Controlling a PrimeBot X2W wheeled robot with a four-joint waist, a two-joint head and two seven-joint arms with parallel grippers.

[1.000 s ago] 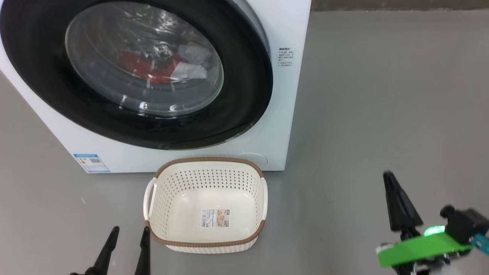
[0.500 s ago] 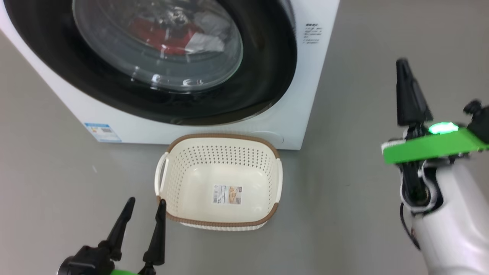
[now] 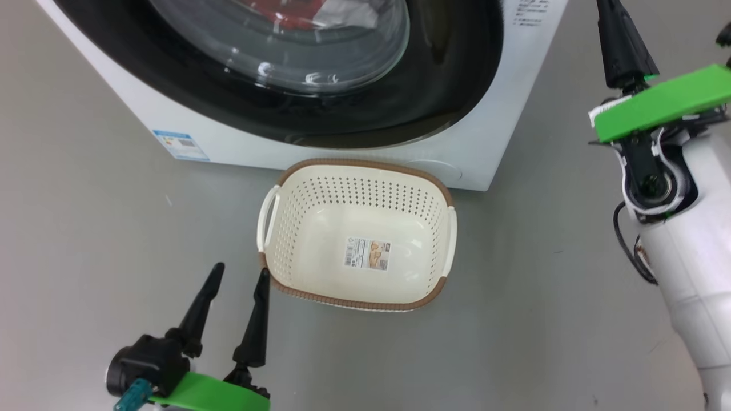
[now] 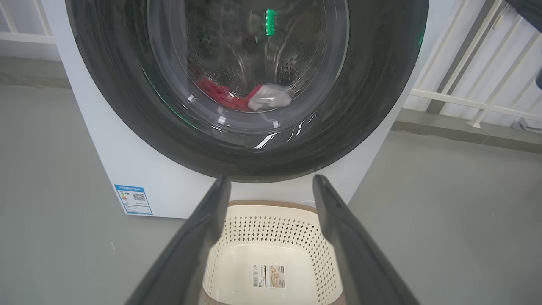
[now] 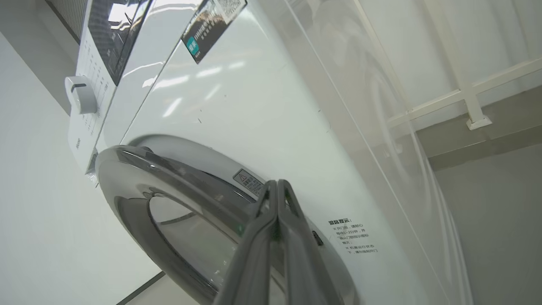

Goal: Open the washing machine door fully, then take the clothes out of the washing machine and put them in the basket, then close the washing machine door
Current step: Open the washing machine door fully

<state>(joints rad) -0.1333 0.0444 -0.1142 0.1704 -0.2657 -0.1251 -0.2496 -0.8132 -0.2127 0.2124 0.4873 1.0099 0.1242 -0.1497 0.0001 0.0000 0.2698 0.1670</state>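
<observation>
Head view has the washing machine [image 3: 502,142] across the top at 12 o'clock. Its door [image 3: 188,97] looks shut flat against the front, so by my reading none of the three steps is finished. The door is not yet open and the clothes [image 3: 280,12] lie as a red and white bundle behind the glass. The basket [image 3: 365,166] sits empty on the grey floor [image 3: 85,228] just in front of the machine, with only the paper label [image 3: 368,254] on its bottom. Opening, unloading and closing are all left to do.

The left gripper [image 3: 240,268] is well above the floor, at 7 o'clock from the basket, back from its near left corner and not touching it. Its two fingers are spread wide with nothing between them. In the left wrist view those fingers frame the basket, with the door straight ahead at 12 o'clock and the clothes low in the drum [image 4: 292,67] behind the glass.

The right gripper [image 3: 615,25] is up at 2 o'clock from the basket, off the machine's right side. The door's right edge is at about 9 o'clock from it, with a gap between. Its fingers are pressed together and hold nothing. In the right wrist view the closed tips point toward the door's shiny rim, near a small warning sticker [image 5: 250,180]; whether they touch the machine I cannot tell.
</observation>
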